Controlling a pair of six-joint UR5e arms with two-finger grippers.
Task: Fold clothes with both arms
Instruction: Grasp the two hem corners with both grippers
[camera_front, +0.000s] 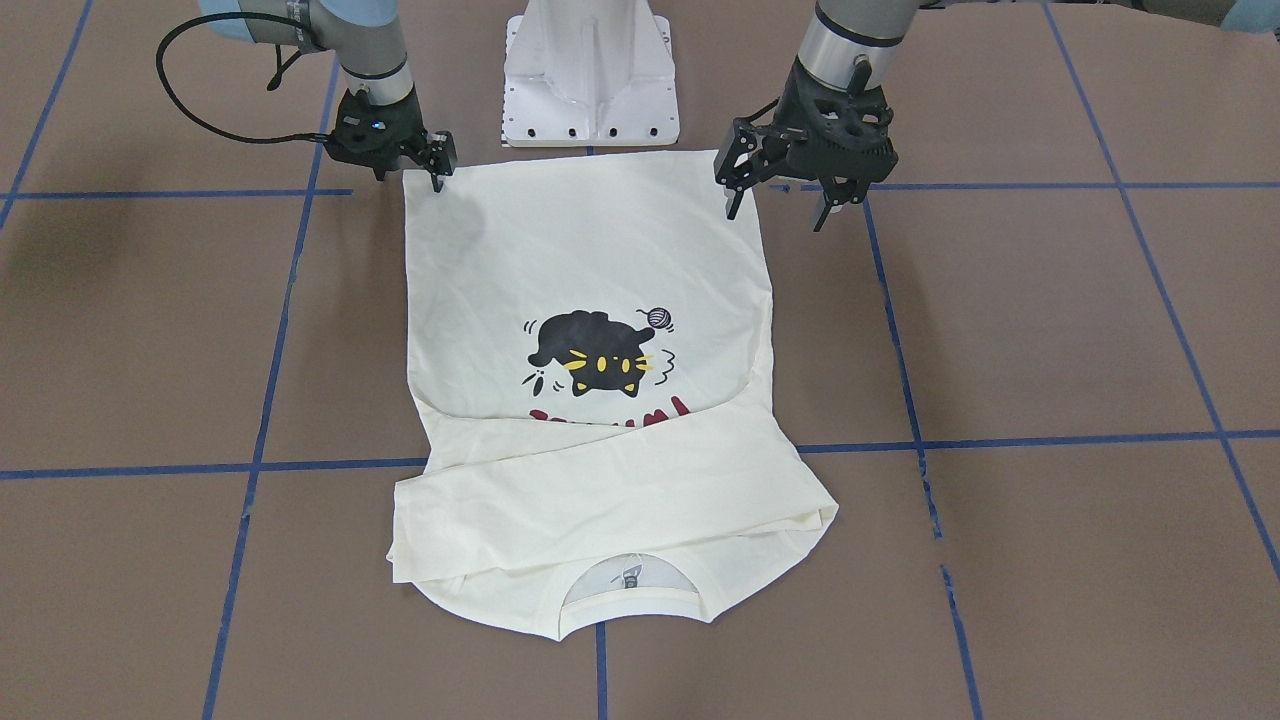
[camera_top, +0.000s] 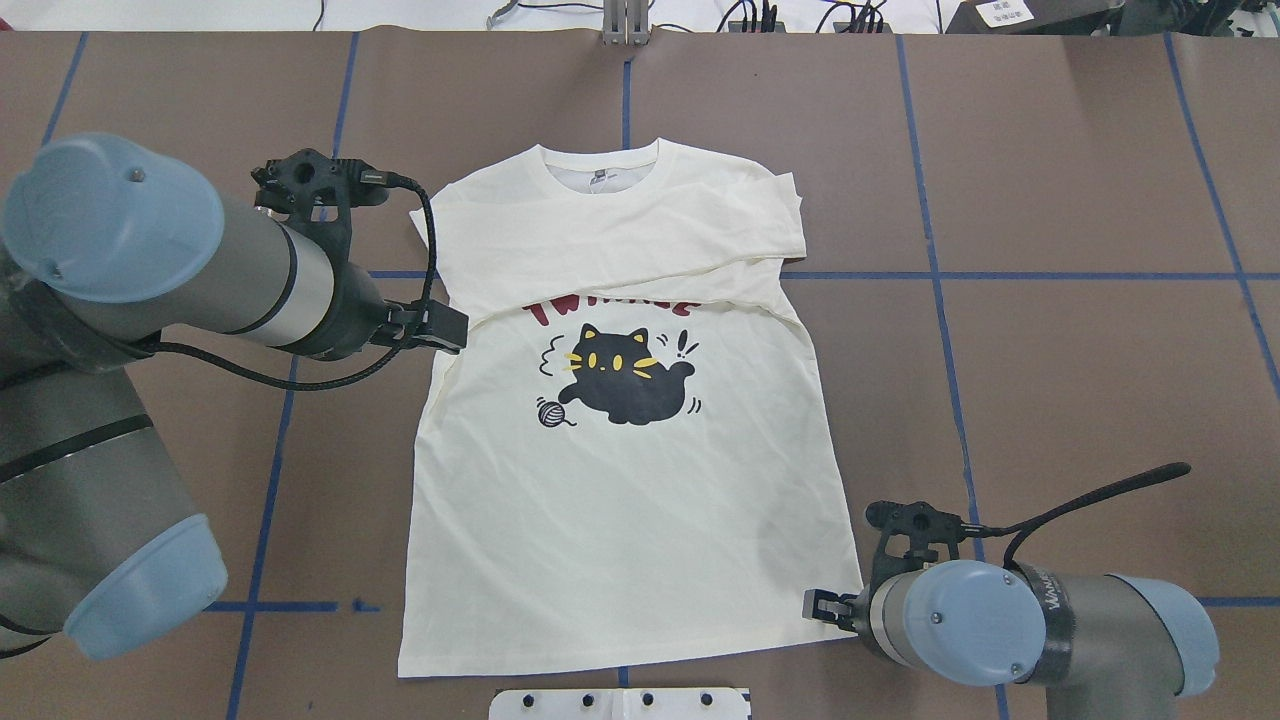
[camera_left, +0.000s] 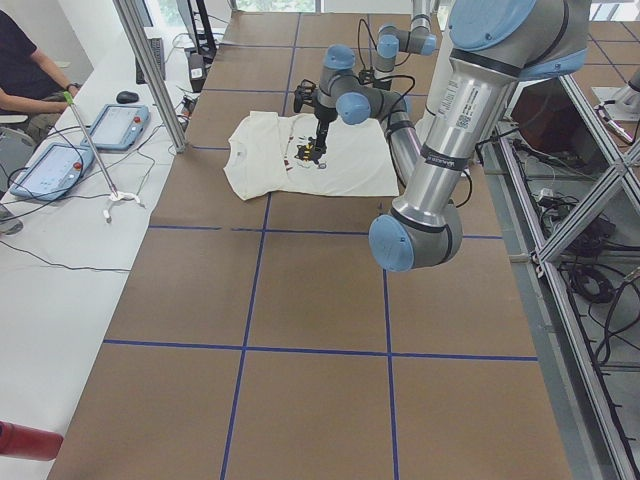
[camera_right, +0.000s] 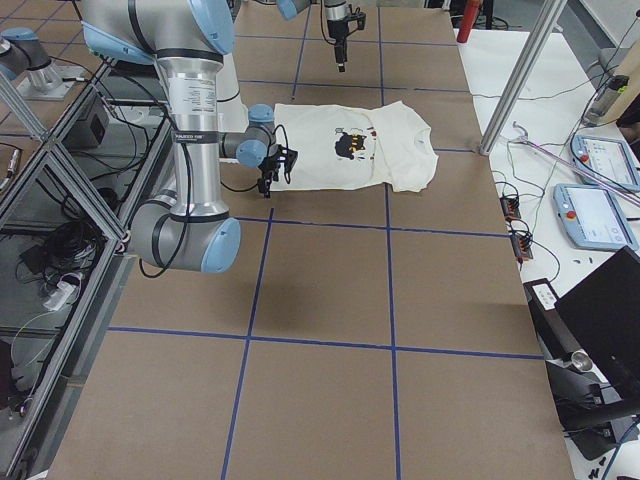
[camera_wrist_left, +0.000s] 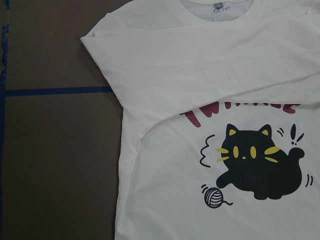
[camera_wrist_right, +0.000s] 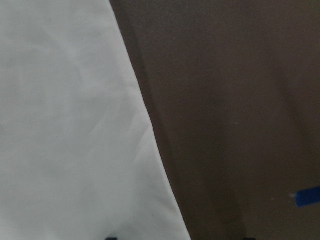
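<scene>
The shirt (camera_top: 620, 500) lies flat and print-up in the middle of the worktop (camera_top: 1050, 400); both sleeves (camera_top: 620, 240) are already crossed over the chest, half hiding the red lettering; the body looks not yet folded, so bringing the hem (camera_top: 620, 660) up towards the collar (camera_top: 600, 160) probably remains; the right gripper (camera_front: 410, 180) sits low at a hem corner, jaws apart astride the edge, gripping nothing; the left gripper (camera_front: 777, 218) hovers above the shirt's other edge, jaws wide apart and empty.
</scene>
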